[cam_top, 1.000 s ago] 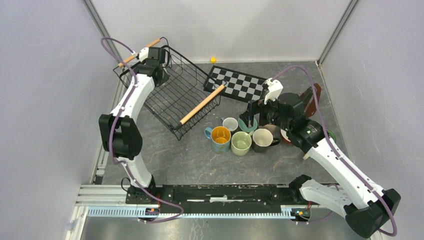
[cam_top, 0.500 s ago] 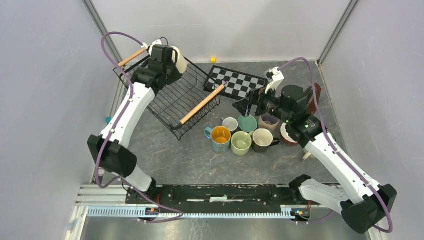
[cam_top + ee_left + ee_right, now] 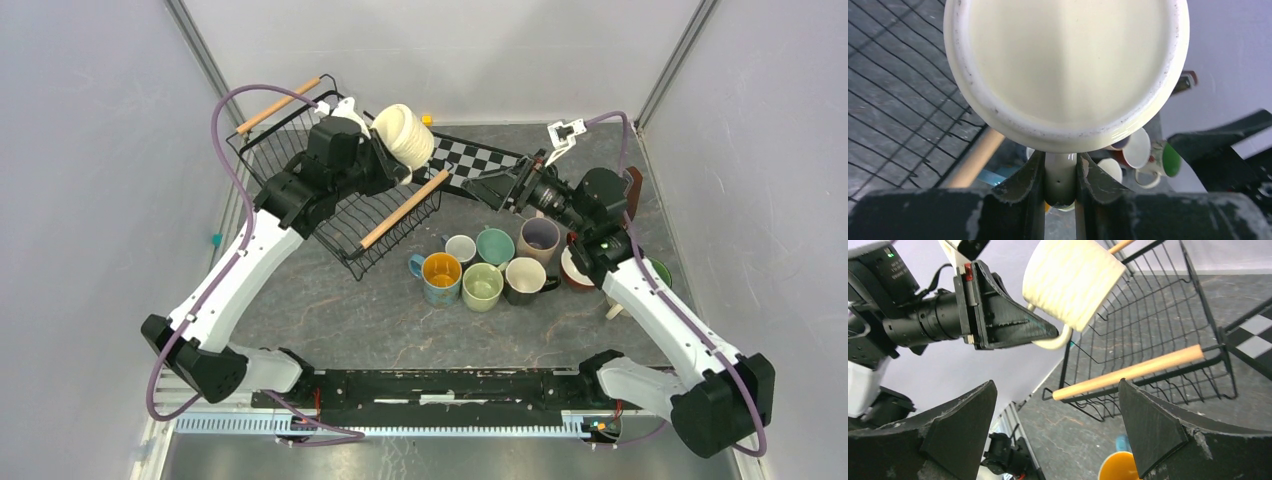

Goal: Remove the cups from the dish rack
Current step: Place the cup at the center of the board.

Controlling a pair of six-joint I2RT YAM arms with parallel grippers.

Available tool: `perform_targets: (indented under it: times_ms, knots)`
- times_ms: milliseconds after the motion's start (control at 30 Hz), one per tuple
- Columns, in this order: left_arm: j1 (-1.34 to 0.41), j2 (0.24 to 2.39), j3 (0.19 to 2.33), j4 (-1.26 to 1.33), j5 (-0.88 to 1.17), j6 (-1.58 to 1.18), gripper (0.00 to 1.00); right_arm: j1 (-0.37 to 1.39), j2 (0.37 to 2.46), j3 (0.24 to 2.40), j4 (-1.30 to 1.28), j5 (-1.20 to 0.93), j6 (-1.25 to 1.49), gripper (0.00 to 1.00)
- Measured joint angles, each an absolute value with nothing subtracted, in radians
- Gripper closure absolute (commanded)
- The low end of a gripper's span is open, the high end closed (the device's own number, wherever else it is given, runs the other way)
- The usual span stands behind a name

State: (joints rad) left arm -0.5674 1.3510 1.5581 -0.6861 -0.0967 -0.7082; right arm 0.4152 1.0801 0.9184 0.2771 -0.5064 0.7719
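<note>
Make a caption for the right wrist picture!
The left gripper holds a cream cup by its handle near the dish rack, framed by the open right gripper.

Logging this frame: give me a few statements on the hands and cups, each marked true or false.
The left hand grips the cream mug by its handle. True.
The right hand is shut on the teal mug. False: it is open and empty; the teal mug stands on the table.
The cream mug rests inside the dish rack. False: it is held in the air, off the rack.
The yellow-lined blue mug stands upright on the table. True.
</note>
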Motion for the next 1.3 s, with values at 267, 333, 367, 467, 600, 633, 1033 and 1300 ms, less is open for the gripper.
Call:
perform_targets:
  times_ms: [267, 333, 367, 467, 600, 633, 1033, 1300]
  knots:
    - [-0.598, 1.267, 1.460, -0.604, 0.035, -0.810, 0.98, 0.414, 1.140, 0.878, 0.516, -0.564, 0.934, 0.02]
    - [-0.603, 1.247, 1.434, -0.578, 0.064, -0.837, 0.98, 0.414, 1.150, 0.873, 0.557, -0.569, 0.962, 0.02]
    - [-0.604, 1.238, 1.421, -0.564, 0.080, -0.852, 0.98, 0.414, 1.155, 0.871, 0.575, -0.572, 0.973, 0.02]
    - [-0.614, 1.220, 1.396, -0.534, 0.114, -0.890, 0.98, 0.415, 1.171, 0.869, 0.629, -0.578, 1.010, 0.02]
    - [-0.637, 1.214, 1.377, -0.480, 0.150, -0.930, 0.98, 0.419, 1.190, 0.869, 0.683, -0.583, 1.047, 0.02]
    - [-0.645, 1.214, 1.372, -0.466, 0.160, -0.940, 0.98, 0.421, 1.195, 0.869, 0.694, -0.584, 1.053, 0.02]
    - [-0.698, 1.217, 1.330, -0.357, 0.233, -1.011, 0.98, 0.426, 1.240, 0.869, 0.820, -0.584, 1.148, 0.19]
    - [-0.698, 1.217, 1.285, -0.281, 0.267, -1.036, 0.98, 0.437, 1.253, 0.869, 0.875, -0.581, 1.191, 0.33]
